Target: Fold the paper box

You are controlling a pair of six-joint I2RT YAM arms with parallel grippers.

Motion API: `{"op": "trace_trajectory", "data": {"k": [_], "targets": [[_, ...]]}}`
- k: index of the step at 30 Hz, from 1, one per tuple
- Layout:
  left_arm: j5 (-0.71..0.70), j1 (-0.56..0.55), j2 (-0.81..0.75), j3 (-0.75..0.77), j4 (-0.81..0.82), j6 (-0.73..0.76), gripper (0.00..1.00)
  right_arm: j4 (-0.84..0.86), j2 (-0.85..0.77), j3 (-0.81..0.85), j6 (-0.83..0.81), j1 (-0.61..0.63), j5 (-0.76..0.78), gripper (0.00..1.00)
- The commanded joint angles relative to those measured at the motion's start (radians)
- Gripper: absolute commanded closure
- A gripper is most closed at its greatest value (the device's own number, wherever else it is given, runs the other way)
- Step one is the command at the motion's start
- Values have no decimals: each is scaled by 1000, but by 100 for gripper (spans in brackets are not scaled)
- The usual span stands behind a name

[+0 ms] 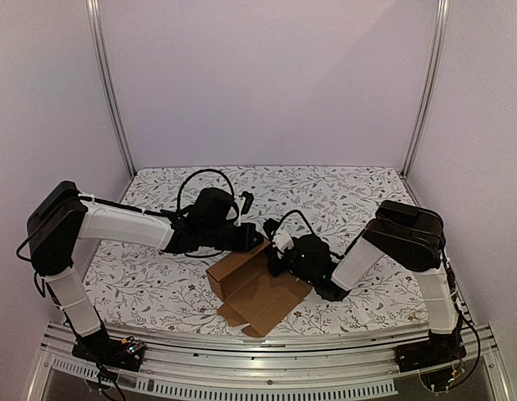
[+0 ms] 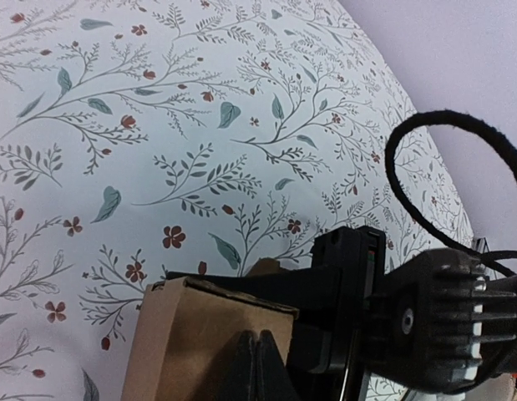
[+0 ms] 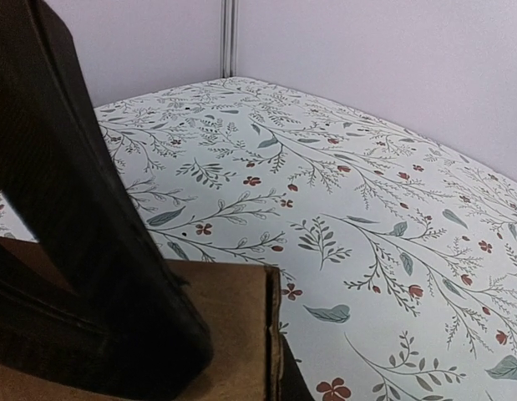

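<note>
Both pairs of jaws are pressed together. Brown and part-folded, the paper box (image 1: pixel 260 292) lies on the floral table (image 1: pixel 350 200) near its front edge, one wall raised; left jaws and right jaws sit close together at that wall's far end

surface: floral-cloth table (image 1: pixel 350 200) | on it: brown paper box (image 1: pixel 258 292), near front edge

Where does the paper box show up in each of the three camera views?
Top external: paper box at lower centre, half folded.
Left wrist: bottom left, a brown panel at the frame's lower edge.
Right wrist: bottom left, a brown edge, partly hidden.
Shared landmark: the floral cloth under it.
</note>
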Motion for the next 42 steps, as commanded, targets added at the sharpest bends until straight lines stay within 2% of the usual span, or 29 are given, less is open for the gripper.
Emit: {"op": "trace_trajectory", "data": {"k": [1,3,10,19,27,31,35,38,40,42], "targets": [[-3,-8,-11,-19,-52,1,100,17,-39,5,-12,2,8,92],[-9,-8,-10,-19,-55,3,100,22,-43,-7,-10,2,9,80],[-24,-7,-24,-19,-73,10,100,19,-104,-89,-16,4,-12,58],[-59,-6,-81,1,-128,47,98,-54,-281,-287,-5,3,-64,44],[-84,4,-164,23,-247,80,87,-424,-586,-375,70,-8,-91,34],[-80,4,-199,32,-352,87,74,-721,-751,-360,135,-37,-149,27],[-82,5,-251,6,-404,87,56,-1030,-887,-314,177,-63,-236,12],[-97,5,-288,-16,-436,88,50,-1179,-968,-314,236,-69,-177,2],[-107,5,-309,-31,-449,91,38,-1242,-1011,-321,296,-75,-139,1],[-113,7,-315,-38,-462,95,36,-1293,-1043,-315,349,-86,-137,1]]}}
